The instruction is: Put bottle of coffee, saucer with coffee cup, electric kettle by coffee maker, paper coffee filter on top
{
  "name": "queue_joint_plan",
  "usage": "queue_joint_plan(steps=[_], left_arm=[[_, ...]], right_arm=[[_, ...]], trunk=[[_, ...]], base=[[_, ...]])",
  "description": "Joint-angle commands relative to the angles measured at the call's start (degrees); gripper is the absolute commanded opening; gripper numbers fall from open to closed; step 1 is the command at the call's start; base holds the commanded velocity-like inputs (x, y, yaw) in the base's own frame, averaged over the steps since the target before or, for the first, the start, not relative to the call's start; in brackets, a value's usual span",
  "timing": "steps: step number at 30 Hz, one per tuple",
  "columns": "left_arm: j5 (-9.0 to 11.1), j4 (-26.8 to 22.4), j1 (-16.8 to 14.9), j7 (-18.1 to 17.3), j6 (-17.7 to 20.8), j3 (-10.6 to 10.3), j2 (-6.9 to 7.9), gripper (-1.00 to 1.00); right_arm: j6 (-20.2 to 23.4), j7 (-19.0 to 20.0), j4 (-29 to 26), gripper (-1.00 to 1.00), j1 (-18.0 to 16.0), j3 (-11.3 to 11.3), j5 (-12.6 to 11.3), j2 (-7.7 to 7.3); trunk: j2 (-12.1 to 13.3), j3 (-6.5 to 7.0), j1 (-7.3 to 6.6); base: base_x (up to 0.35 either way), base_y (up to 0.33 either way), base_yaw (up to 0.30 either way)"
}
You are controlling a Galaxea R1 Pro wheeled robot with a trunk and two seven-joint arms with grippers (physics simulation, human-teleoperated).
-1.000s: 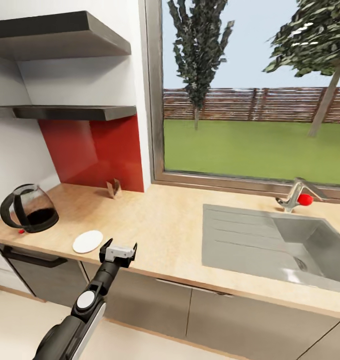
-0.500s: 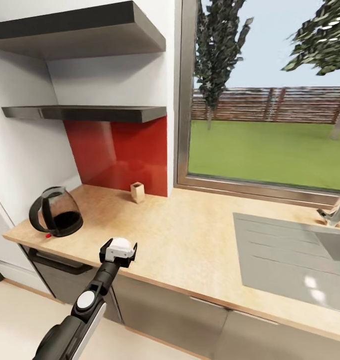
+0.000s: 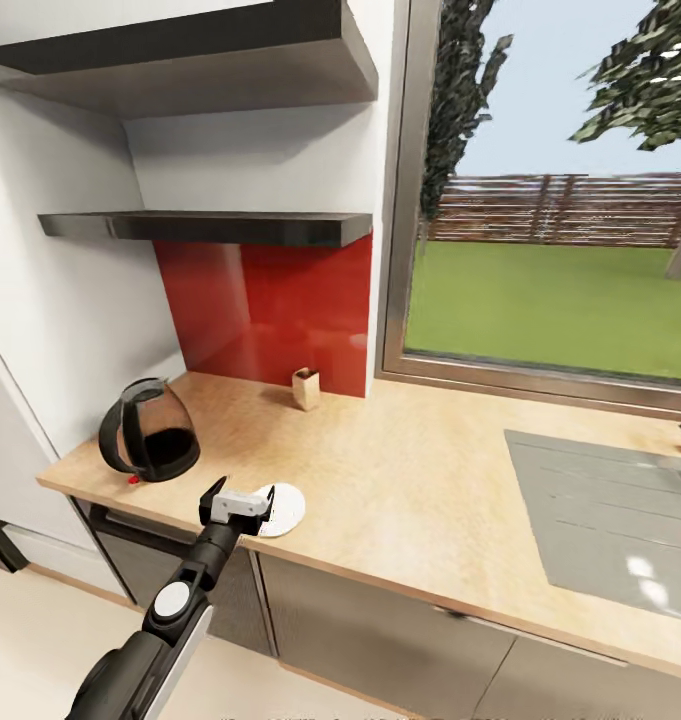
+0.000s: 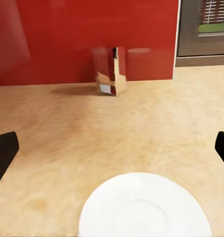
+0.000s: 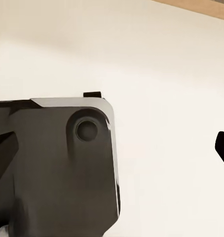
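The electric kettle [image 3: 148, 432], dark glass with a black handle, stands at the left end of the light wood countertop [image 3: 420, 490]. The white saucer [image 3: 284, 508] lies flat near the counter's front edge. My left gripper [image 3: 240, 497] is open just in front of it, at the edge. In the left wrist view the saucer [image 4: 144, 210] lies low between the spread fingertips [image 4: 3, 154], untouched. My right gripper [image 5: 112, 148] is open, with nothing held. The coffee maker, bottle of coffee and coffee cup are out of view.
A small mirrored container [image 3: 305, 388] stands against the red backsplash [image 3: 270, 310]. Two dark shelves [image 3: 215, 228] hang above the counter's left part. The grey sink drainer [image 3: 605, 515] lies to the right. The right wrist view looks past a dark robot part [image 5: 57, 163] onto a pale floor.
The whole head view has swung left, so the kettle, saucer and sink sit further right in the picture. The saucer, once left of my left gripper, is now just right of it.
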Motion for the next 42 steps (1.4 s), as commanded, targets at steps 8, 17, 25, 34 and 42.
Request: queue_joint_plan(steps=[8,17,25,34,42], left_arm=[[0.31,0.02,-0.06,0.47,-0.19,-0.28,0.09,1.00],[0.16,0.20,-0.03,0.57,-0.69,-0.36,0.01,1.00],[0.16,0.17,-0.27,0.78,-0.05,-0.18,-0.08,1.00],[1.03,-0.83,-0.89,0.33,11.01,2.29,-0.07,1.00],[0.93,-1.57,-0.71,0.39,12.03,2.79,0.13,1.00]], right_arm=[[-0.22,0.00,0.03,1.00,-0.04,-0.31,-0.02,0.03],[-0.20,0.00,0.03,1.00,-0.04,-0.31,-0.02,0.03],[-0.23,0.00,-0.40,1.00,-0.04,-0.36,-0.08,0.17],[-0.61,1.57,-8.96,1.00,-0.04,2.24,0.59,0.02],[-9.05,17.87,-21.03,1.00,-0.04,11.87,2.29,0.06]], trunk=[[-0.12,-0.12,0.02],[-0.12,0.16,0.02],[-0.12,0.32,0.02],[-0.12,0.33,0.02],[-0.12,0.33,0.02]], base=[[-0.138,0.302,0.000],[-0.149,0.299,-0.168],[-0.045,0.100,-0.112],[-0.001,0.002,-0.003],[0.000,0.000,0.000]])
